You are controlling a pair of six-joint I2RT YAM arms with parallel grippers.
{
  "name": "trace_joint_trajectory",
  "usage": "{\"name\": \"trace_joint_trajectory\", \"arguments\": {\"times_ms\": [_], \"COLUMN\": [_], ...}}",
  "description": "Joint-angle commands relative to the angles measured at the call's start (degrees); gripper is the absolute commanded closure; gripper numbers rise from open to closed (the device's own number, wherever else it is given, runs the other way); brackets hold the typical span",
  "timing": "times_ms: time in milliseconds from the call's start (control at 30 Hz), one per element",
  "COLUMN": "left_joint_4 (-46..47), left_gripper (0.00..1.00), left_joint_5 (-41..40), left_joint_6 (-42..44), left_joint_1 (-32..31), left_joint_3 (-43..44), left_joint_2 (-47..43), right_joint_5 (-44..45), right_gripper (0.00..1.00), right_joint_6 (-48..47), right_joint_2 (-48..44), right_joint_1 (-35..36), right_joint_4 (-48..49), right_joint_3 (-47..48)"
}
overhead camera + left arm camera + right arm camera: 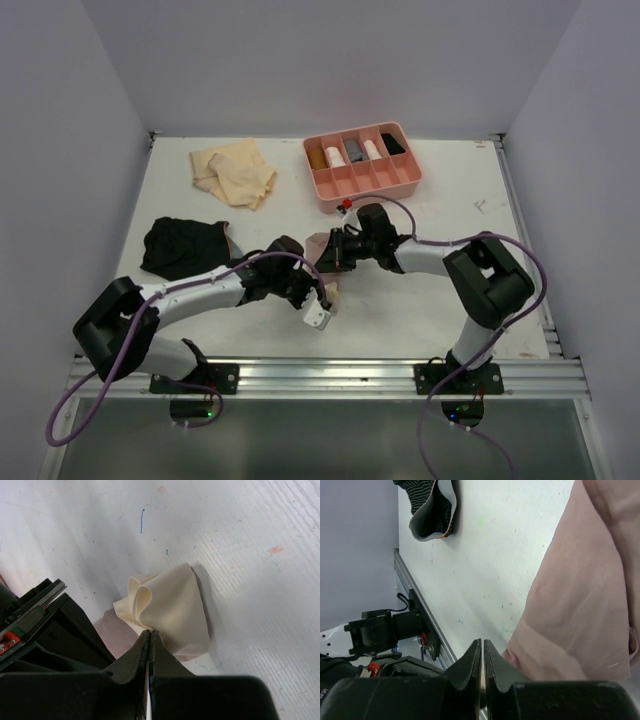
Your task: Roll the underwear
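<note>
The dusty pink underwear (323,252) with cream patches lies bunched at the table's middle, between my two grippers. My left gripper (322,300) is shut, its tips pinching the folded cream patch (172,607); pink cloth (117,632) shows under it. My right gripper (336,250) is shut with a hairline gap and nothing seen between the jaws; the pink cloth (575,600) rises close beside its right finger. The black underwear (185,246) lies at the left and also shows in the right wrist view (432,510). The pale tan underwear (236,172) lies at the back left.
A rigid pink divided tray (368,193) stands at the back right and holds several rolled items. The metal rail (330,375) runs along the near edge, with both arm bases on it. Grey walls close in the left, right and back.
</note>
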Motion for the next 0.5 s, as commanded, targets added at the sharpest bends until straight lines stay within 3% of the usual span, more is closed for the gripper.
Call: {"name": "trace_joint_trajectory", "arguments": {"times_ms": [0, 267, 467], "left_joint_4": [0.3, 1.0, 6.5], "left_gripper": [1.00, 1.00, 1.00], "left_joint_5": [2.2, 1.4, -0.9], "left_joint_6": [1.3, 1.6, 2.6], "left_joint_1": [0.6, 2.2, 3.9], "left_joint_3": [1.7, 2.6, 1.8], "left_joint_2": [0.7, 3.1, 6.9], "right_joint_5": [0.8, -0.6, -2.2], "right_gripper": [0.90, 0.91, 0.91], "right_joint_6": [-4.1, -4.6, -4.0], "right_joint_2": [3.3, 12.3, 14.7], "right_joint_1": [-0.7, -0.8, -0.8], "right_joint_4": [-5.2, -3.5, -2.9], "right_joint_3": [3.4, 6.9, 6.9]}}
